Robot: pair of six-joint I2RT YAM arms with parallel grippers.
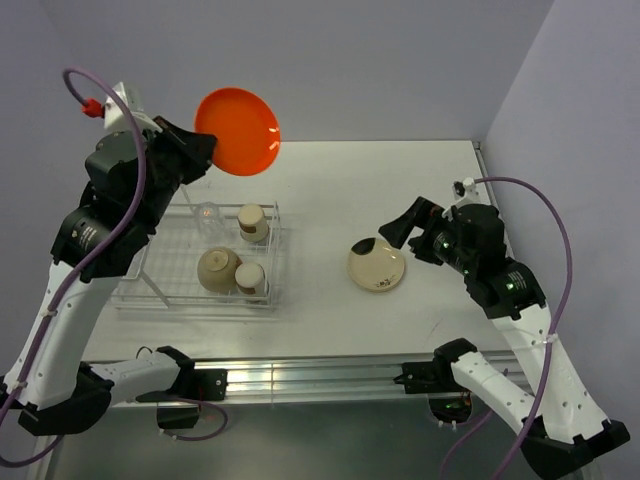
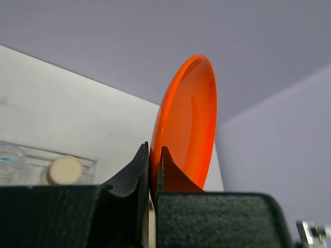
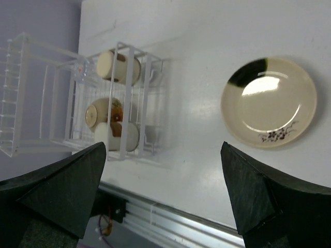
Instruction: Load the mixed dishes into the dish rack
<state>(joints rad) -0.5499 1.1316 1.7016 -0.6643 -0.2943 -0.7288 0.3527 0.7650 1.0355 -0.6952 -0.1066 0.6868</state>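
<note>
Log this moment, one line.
left fingers shut on orange plate, aloft | right fingers open near cream dish | dish rack holds bowl, glass, two cups

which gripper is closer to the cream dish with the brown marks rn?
Right. The right gripper hovers open just by the cream dish. The left gripper is well off to the other side, above the dish rack, jaws clamped on the orange plate.

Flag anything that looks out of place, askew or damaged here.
Nothing looks spilled or broken. The cream shallow dish lies flat on the table, apart from the dish rack. The orange plate is up in the air, pinched at its rim by the left gripper. Both are simply not loaded yet.
</note>
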